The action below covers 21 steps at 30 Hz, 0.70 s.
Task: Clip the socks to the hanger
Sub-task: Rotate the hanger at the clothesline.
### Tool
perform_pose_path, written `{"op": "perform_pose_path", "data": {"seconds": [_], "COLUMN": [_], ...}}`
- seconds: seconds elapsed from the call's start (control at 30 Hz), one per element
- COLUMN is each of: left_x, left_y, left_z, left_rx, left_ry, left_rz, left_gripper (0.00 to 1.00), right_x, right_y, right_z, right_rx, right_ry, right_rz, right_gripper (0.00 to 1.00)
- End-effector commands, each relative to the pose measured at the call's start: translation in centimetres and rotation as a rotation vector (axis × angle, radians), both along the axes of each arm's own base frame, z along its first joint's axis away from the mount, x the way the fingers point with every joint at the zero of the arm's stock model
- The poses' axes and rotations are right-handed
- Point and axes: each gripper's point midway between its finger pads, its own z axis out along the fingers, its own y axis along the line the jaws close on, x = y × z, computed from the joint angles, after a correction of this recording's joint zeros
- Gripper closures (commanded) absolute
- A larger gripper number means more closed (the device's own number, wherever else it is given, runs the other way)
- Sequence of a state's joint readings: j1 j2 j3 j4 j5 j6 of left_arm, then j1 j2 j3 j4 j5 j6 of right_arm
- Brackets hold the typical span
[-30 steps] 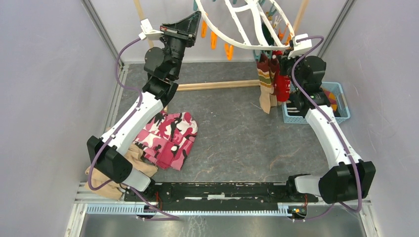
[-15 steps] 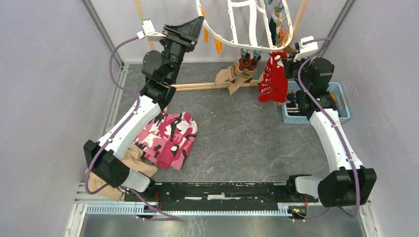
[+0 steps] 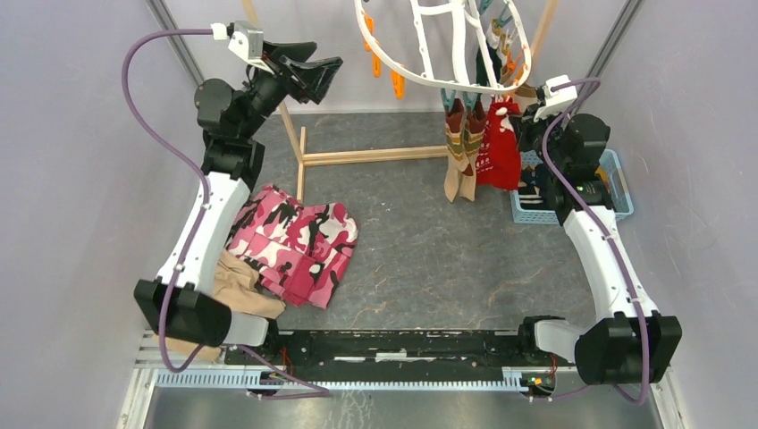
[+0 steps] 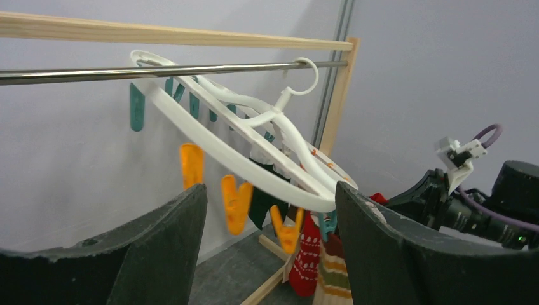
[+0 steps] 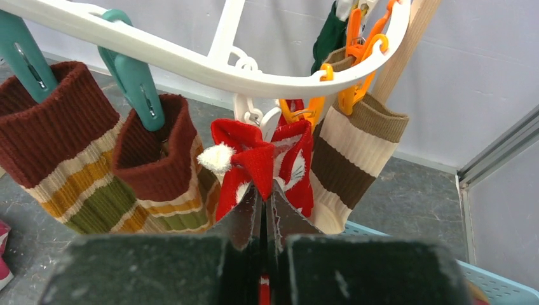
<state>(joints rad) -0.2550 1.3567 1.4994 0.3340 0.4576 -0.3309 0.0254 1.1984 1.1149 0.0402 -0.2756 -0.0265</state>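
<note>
Off the hanger (image 3: 420, 82) now, the left gripper (image 3: 324, 64) swings back leftward, fingers (image 4: 159, 254) spread; the right gripper (image 5: 264, 190) pinches a red sock (image 5: 254, 159).

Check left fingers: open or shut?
Open. In the left wrist view the left fingers stand wide apart with nothing between them; the hanger shows beyond the gap, untouched.
</note>
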Motion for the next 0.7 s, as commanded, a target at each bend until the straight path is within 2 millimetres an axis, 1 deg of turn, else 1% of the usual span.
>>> {"op": "perform_pose_path", "data": {"seconds": [0.0,0.03,0.07,0.13,0.17,0.23,0.33,0.47,0.53,0.67], "left_x": [1.2,1.3,2.0,3.0,3.6,4.5,5.5,6.2,7.0,8.7], "left_y": [0.4,0.4,0.4,0.5,0.6,0.8,1.1,1.1,0.7,-0.8], "left_z": [-2.2,-1.3,-1.4,-0.4,-0.2,0.4,1.0,1.6,1.4,0.8], "left_rx": [0.037,-0.008,-0.027,-0.105,-0.145,-0.227,-0.350,-0.455,-0.481,-0.493], "left_ry": [-0.024,-0.022,-0.007,0.012,0.025,0.034,0.059,0.081,0.112,0.176], "left_rz": [-0.178,-0.209,-0.218,-0.232,-0.233,-0.249,-0.281,-0.343,-0.341,-0.297], "left_gripper": [0.20,0.19,0.17,0.15,0.14,0.14,0.08,0.04,0.04,0.04], "right_x": [-1.2,-1.4,-1.5,-1.8,-1.7,-1.3,-0.5,0.3,0.8,1.3], "right_y": [0.0,-0.1,-0.1,-0.1,-1.0,-2.3,-3.8,-4.0,-3.8,-3.8], "right_z": [1.3,1.3,1.3,1.4,1.3,1.1,0.6,0.1,0.0,0.2], "right_rx": [-0.003,-0.006,-0.008,-0.008,-0.008,-0.011,-0.014,-0.006,0.003,0.020], "right_ry": [-0.043,-0.045,-0.046,-0.051,-0.049,-0.039,-0.012,0.014,0.021,0.023], "right_rz": [0.026,0.025,0.026,0.027,-0.001,-0.046,-0.084,-0.074,-0.066,-0.063], "right_gripper": [1.00,1.00,1.00,1.00,1.00,1.00,1.00,1.00,1.00,1.00]}}
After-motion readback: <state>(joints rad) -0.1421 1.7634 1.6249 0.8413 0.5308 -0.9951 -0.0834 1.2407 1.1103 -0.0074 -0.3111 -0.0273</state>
